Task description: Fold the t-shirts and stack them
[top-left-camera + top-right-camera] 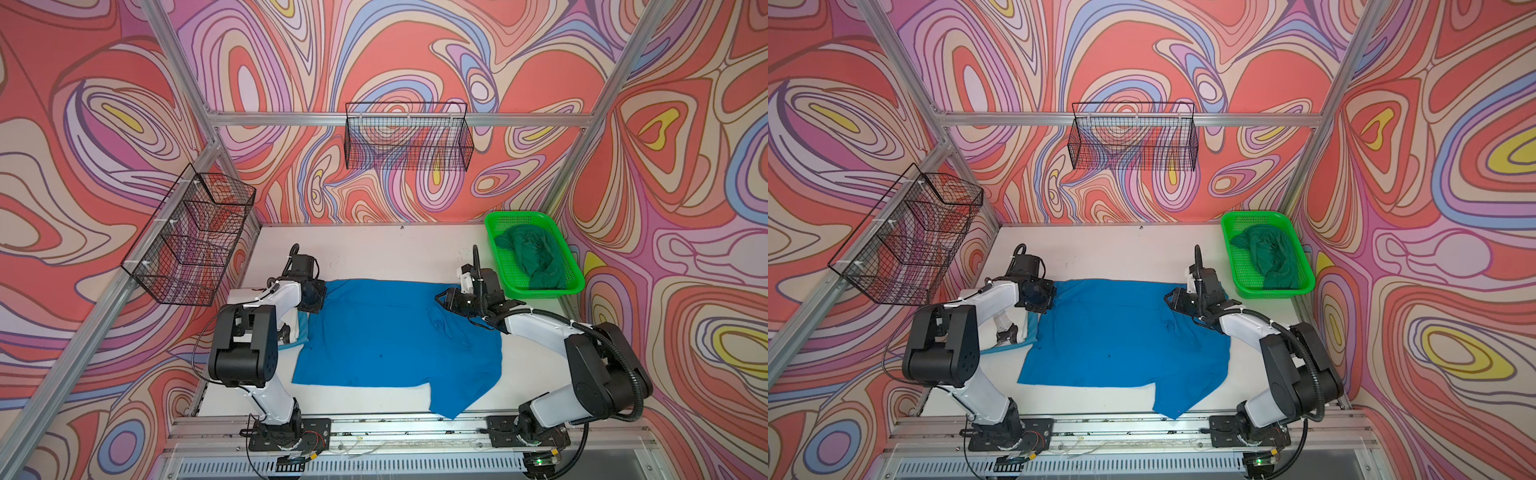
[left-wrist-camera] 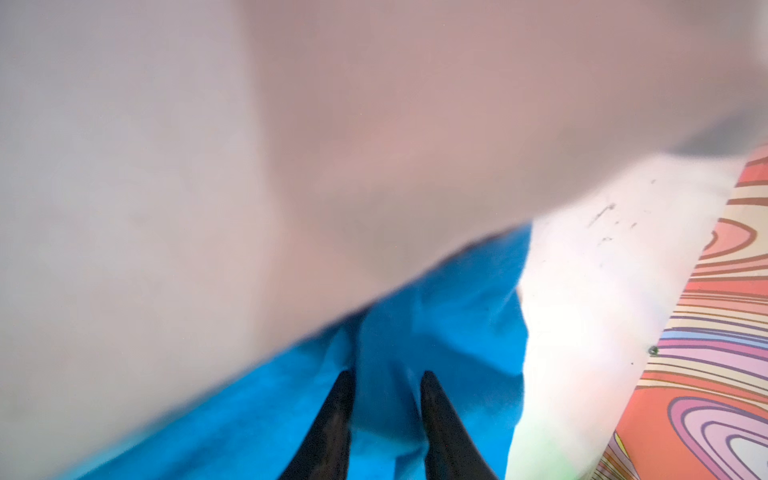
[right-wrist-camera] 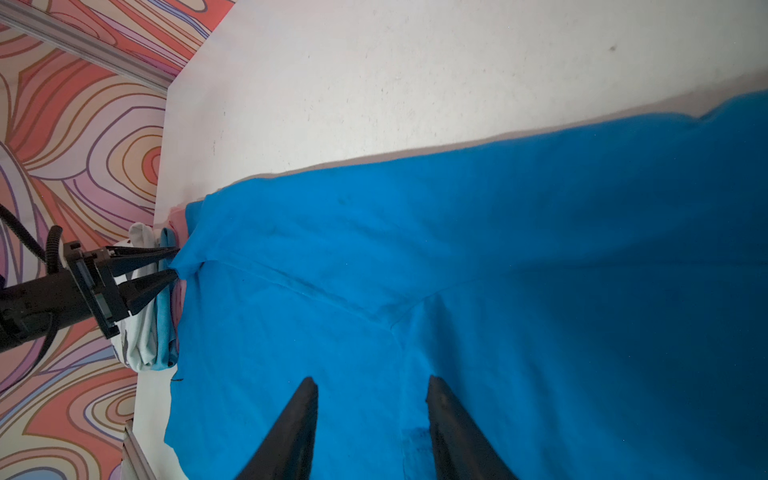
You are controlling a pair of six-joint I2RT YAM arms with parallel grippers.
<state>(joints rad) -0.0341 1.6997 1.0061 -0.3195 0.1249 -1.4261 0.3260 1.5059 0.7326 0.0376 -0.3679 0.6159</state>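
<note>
Bright blue t-shirt (image 1: 390, 332) lies flat on bench (image 1: 374, 253), light & floppy, so I'd pinch far corners: left pincer (image 3: 178, 261) straddles one, can't tell if clenched; right pincer (image 3: 371, 378) released over cloth.

Swirl-patterned pink walls (image 1: 104, 104), aluminium frame (image 1: 291, 119), black wire baskets (image 1: 409, 137), white tabletop (image 1: 374, 253)
</note>
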